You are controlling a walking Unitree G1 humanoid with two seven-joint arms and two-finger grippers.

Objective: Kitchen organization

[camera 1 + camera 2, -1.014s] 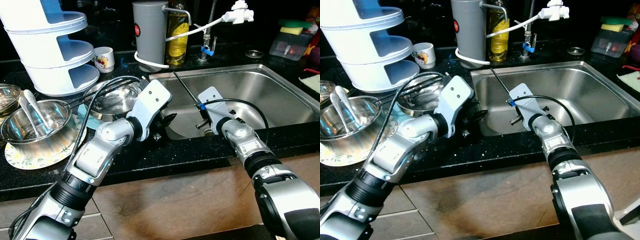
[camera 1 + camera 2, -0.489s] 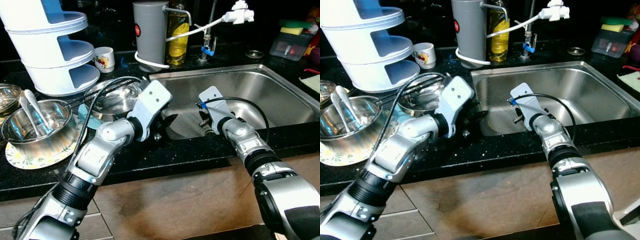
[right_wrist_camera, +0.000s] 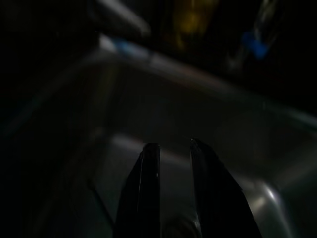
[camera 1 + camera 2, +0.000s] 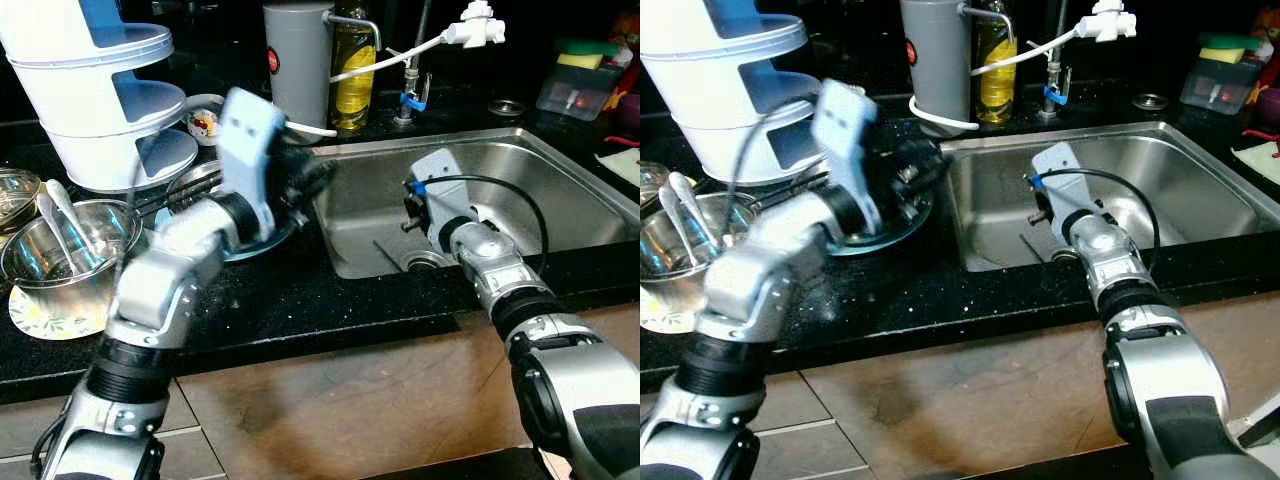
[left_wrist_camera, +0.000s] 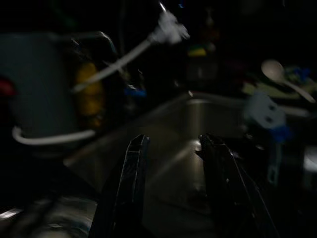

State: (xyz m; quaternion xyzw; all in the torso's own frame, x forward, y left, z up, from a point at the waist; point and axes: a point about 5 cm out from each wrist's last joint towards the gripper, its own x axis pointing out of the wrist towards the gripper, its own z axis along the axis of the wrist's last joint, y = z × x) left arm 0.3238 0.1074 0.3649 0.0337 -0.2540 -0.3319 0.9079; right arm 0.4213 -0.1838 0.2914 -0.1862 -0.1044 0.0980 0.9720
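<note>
My left gripper (image 5: pixel 173 141) is open with nothing between its fingers. It is lifted above the counter by the sink's left rim, over a steel bowl (image 4: pixel 195 180) on a teal plate (image 4: pixel 258 243), and the arm is blurred. My right gripper (image 3: pixel 173 146) hangs inside the steel sink (image 4: pixel 560 190) near the drain (image 4: pixel 425 262), with a small gap between its fingers and nothing in it. A thin dark strip (image 4: pixel 385 250) lies on the sink floor beside the drain. A second steel bowl (image 4: pixel 60 255) with a spoon rests on a floral mat (image 4: pixel 35 315).
A white three-tier stand (image 4: pixel 100 90) and a small cup (image 4: pixel 205 115) stand at the back left. A grey canister (image 4: pixel 297 60), a yellow bottle (image 4: pixel 352 70) and a white faucet sprayer (image 4: pixel 470 25) line the sink's back. A sponge box (image 4: pixel 585 85) sits far right.
My left arm has swung up and to the left, from the sink's front corner to above the bowl and plate. The thin rod seen slanting in the sink a second ago now lies on the sink floor by the drain.
</note>
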